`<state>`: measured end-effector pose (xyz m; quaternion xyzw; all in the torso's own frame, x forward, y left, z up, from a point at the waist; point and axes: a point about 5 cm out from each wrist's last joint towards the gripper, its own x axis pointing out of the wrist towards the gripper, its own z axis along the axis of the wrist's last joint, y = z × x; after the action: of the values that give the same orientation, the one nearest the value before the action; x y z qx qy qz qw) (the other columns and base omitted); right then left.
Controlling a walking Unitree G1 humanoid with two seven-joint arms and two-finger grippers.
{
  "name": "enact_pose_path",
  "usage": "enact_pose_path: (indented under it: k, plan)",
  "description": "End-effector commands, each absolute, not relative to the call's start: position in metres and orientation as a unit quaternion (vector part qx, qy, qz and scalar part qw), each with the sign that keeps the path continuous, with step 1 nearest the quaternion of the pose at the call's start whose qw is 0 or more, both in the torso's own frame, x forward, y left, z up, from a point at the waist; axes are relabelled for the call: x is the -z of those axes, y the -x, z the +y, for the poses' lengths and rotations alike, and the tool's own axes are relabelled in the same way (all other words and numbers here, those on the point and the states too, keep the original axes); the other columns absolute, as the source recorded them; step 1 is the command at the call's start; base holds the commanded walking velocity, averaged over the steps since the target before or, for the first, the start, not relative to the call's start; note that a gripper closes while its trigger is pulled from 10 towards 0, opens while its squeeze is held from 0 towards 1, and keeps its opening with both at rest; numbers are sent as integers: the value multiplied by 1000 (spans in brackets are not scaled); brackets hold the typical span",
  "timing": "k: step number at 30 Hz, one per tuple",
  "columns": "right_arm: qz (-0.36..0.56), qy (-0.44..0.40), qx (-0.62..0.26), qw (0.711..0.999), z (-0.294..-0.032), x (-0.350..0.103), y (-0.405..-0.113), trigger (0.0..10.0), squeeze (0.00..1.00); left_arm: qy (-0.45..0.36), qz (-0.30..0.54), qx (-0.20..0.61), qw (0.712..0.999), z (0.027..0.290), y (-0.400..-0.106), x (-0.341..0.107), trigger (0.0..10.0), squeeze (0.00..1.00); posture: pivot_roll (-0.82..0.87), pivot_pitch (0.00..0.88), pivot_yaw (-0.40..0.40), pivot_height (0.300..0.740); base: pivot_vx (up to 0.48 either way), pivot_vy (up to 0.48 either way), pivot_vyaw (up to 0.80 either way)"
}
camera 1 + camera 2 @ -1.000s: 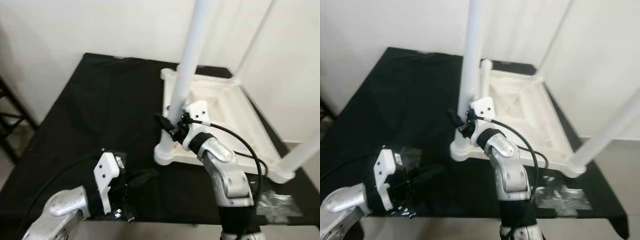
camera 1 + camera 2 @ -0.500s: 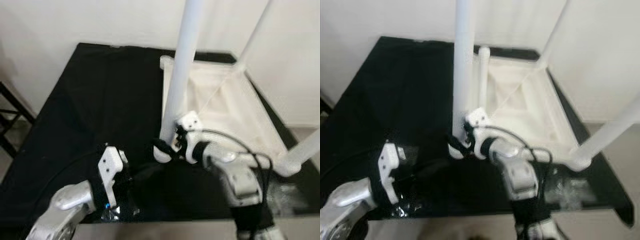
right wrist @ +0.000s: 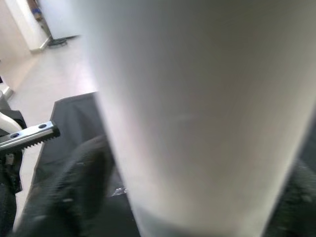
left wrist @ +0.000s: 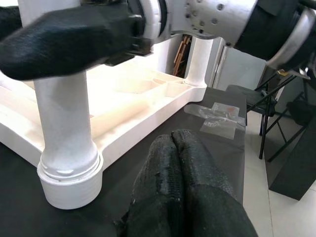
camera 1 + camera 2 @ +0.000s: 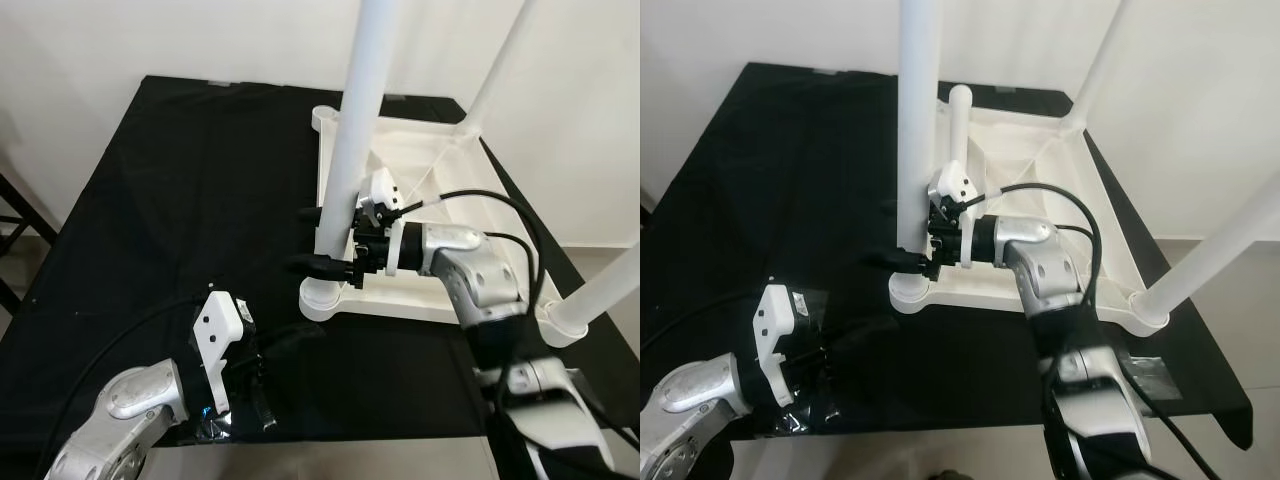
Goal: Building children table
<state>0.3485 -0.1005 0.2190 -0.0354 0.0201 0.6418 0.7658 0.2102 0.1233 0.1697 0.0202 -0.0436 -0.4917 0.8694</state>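
A white table leg (image 3: pixel 197 113), blurred and very close, stands between the right gripper's two black fingers (image 3: pixel 69 192), one dark pad on each side of it. Behind lie black cloth (image 3: pixel 74 111), pale floor (image 3: pixel 54 69) and a toothed metal bar (image 3: pixel 29 136).

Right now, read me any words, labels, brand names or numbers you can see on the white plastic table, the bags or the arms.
No readable text anywhere.
Upturned white plastic children's table and its round legs: plain, unmarked.
Clear plastic bags on the black cloth: no print can be made out.
Right hand around the near leg, left hand: no lettering.
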Motion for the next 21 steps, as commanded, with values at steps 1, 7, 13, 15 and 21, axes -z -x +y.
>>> enact_pose_path:
  k: [1, 7, 13, 15, 21]
  plan:
    - [23, 25, -652, 758, -100, -218, -349, 0, 0, -15, -40, 497, 867, 120, -207, -169, 10000, 0, 15, 123, -146, 740, 0, 0, 0]
    - [23, 19, -654, 756, -108, -213, -348, 0, 0, -12, -39, 500, 865, 120, -206, -169, 10000, 0, 8, 130, -139, 740, 0, 0, 0]
    - [7, 52, -582, 812, -129, -207, -345, 0, 0, -12, -37, 502, 864, 122, -206, -169, 10000, 0, -4, 138, -135, 740, 0, 0, 0]
    - [19, 60, -510, 858, -135, -203, -343, 0, 0, -13, -36, 501, 864, 123, -207, -170, 10000, 0, -5, 141, -137, 740, 0, 0, 0]
    - [69, 37, -287, 955, -123, -173, -326, 0, 0, -14, -36, 500, 865, 125, -207, -171, 10000, 0, -9, 154, -135, 740, 0, 0, 0]
